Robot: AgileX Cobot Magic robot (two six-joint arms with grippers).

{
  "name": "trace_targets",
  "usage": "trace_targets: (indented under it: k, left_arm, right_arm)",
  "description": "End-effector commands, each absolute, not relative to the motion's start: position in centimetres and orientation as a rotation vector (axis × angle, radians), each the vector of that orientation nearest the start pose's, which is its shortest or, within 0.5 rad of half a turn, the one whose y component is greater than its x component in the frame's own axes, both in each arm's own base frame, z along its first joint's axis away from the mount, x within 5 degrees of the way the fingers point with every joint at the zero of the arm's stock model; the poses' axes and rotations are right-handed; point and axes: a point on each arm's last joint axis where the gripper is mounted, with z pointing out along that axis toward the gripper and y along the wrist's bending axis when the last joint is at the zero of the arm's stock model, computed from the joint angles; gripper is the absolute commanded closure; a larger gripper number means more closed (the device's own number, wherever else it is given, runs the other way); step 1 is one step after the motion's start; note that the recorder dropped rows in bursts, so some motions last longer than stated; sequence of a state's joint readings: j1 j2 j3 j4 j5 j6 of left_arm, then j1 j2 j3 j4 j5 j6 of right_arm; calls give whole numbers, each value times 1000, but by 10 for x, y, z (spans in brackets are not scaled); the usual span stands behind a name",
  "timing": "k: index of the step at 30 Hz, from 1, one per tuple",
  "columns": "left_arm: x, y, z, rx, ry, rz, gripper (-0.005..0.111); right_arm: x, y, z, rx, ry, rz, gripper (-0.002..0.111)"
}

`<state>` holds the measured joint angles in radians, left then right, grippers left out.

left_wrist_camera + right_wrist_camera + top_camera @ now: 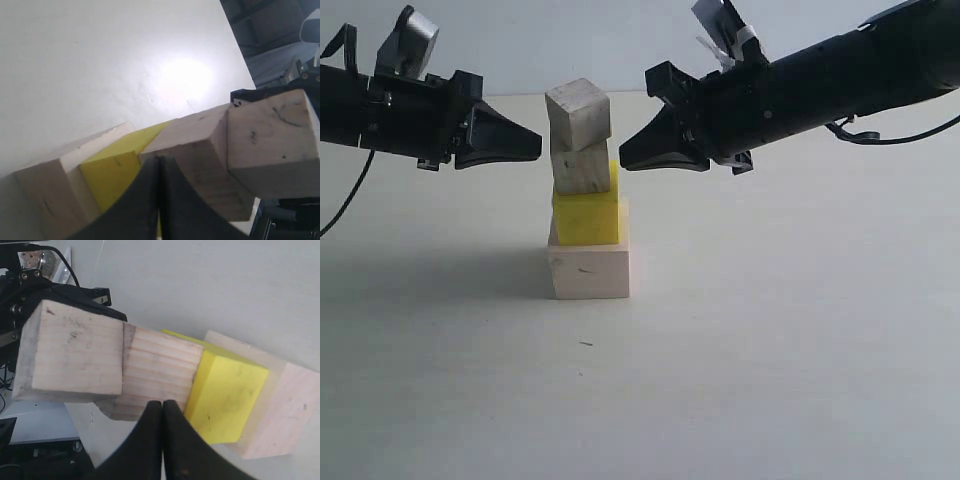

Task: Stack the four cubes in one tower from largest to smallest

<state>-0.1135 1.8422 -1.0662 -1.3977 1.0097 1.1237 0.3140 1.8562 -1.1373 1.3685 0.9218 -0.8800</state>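
A tower of four cubes stands on the white table. The large pale wood cube [590, 270] is at the bottom, the yellow cube [586, 216] on it, then the speckled tan cube [582, 168], and the greyish-white cube [578, 112] on top, twisted a little. My left gripper [536, 146] is shut and empty, its tip just left of the upper cubes. My right gripper [624, 158] is shut and empty, just right of the tan cube. In the wrist views, the left gripper [159, 159] and the right gripper [163, 403] point at the tan cube [200, 145] [157, 372], apart from it.
Bare white table [770, 350] surrounds the tower on all sides. Both black arms reach in level from left and right at the height of the upper cubes. Equipment and cables [35, 270] lie beyond the table's left and right edges.
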Motion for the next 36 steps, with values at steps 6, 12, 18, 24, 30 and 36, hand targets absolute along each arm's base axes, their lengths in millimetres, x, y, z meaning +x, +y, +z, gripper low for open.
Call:
trace_targets:
  k: [6, 12, 18, 24, 30, 36]
  left_arm:
    - [339, -118, 202, 384, 2336, -1330, 107]
    - [339, -120, 203, 392, 2334, -1335, 107]
    - [338, -121, 203, 396, 2334, -1336, 107]
    - [338, -122, 203, 402, 2332, -1348, 107]
    - [337, -122, 203, 404, 2332, -1351, 107]
    - [335, -128, 203, 433, 2331, -1356, 107]
  right_arm:
    - [323, 185, 210, -386, 2451, 1412, 108]
    - [323, 185, 210, -386, 2451, 1412, 108]
    - [323, 185, 211, -391, 2451, 1420, 108]
    - [322, 185, 211, -394, 2451, 1425, 108]
    - [322, 185, 211, -396, 2451, 1428, 108]
    - [322, 185, 211, -402, 2449, 1428, 108]
